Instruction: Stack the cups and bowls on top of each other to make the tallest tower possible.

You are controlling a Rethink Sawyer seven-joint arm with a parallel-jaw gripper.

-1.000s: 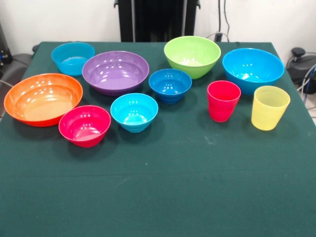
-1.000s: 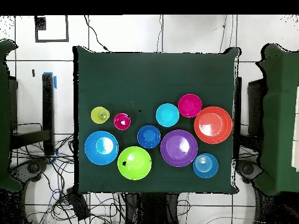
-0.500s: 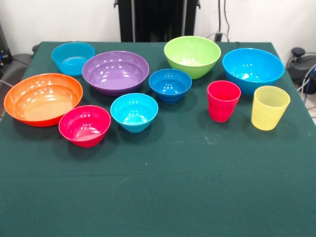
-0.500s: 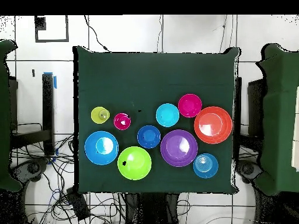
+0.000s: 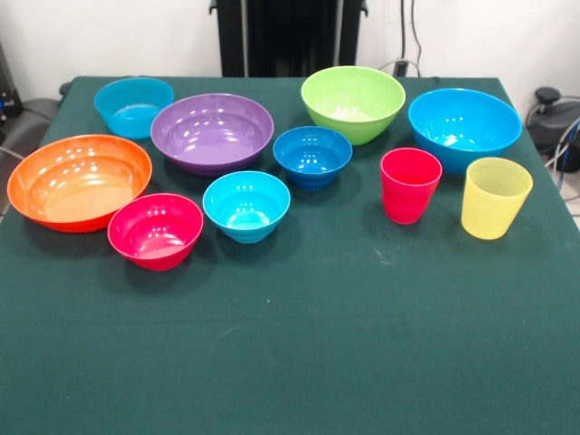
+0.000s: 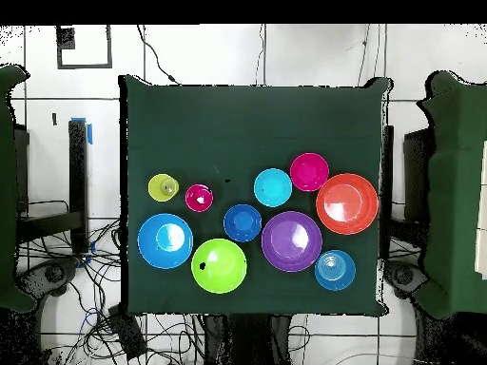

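All bowls and cups stand apart on the green table [image 5: 299, 344], none stacked. In the front view the orange bowl [image 5: 79, 181] is at the left, with a pink-red bowl [image 5: 155, 230] and a cyan bowl [image 5: 246, 206] in front. Behind sit a cyan bowl [image 5: 133, 106], the purple bowl [image 5: 211, 132], a dark blue bowl [image 5: 312, 155], the lime green bowl [image 5: 352, 102] and a bright blue bowl [image 5: 464, 127]. The red cup [image 5: 410, 185] and yellow cup [image 5: 494, 198] stand upright at the right. No tower shows. The gripper is out of view.
From overhead, the bowls fill the table's lower half, from the bright blue bowl [image 6: 165, 240] to the orange bowl [image 6: 346, 203]. Dark furniture [image 6: 11, 190] flanks both table sides, and cables [image 6: 95, 314] lie on the floor.
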